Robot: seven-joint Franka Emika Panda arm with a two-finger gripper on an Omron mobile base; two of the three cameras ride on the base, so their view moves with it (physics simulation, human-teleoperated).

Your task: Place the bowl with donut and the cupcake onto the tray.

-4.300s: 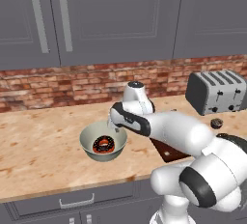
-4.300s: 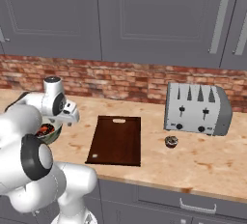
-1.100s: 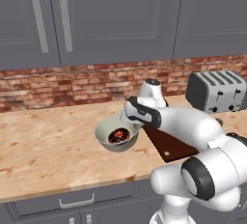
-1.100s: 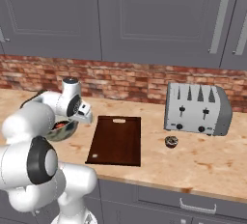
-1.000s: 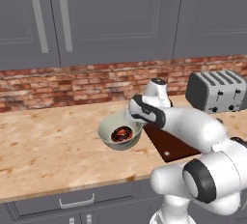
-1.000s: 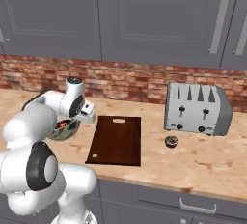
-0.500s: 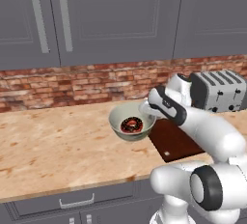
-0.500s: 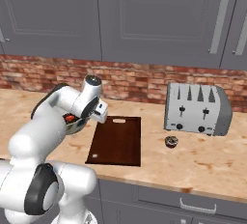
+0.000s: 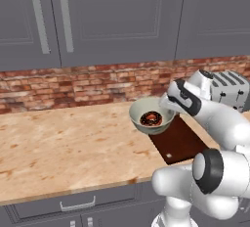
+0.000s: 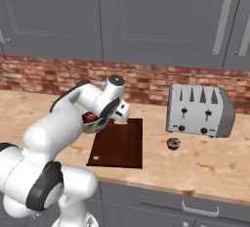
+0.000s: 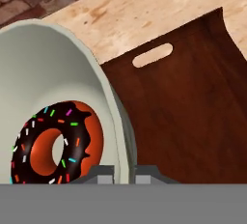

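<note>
Arm hides most of one bowl (image 10: 91, 122); hand (image 11: 121, 172) pinches its rim, one donut (image 11: 55, 143) inside, tray (image 11: 193, 117) at 3 o'clock

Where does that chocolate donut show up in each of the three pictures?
Left base view: the donut lies in the bowl, centre, held up by the claw.
Right base view: a sliver shows behind the arm, left of centre.
Hand view: lower left, large.
Shared landmark: the tray beside the bowl.
</note>
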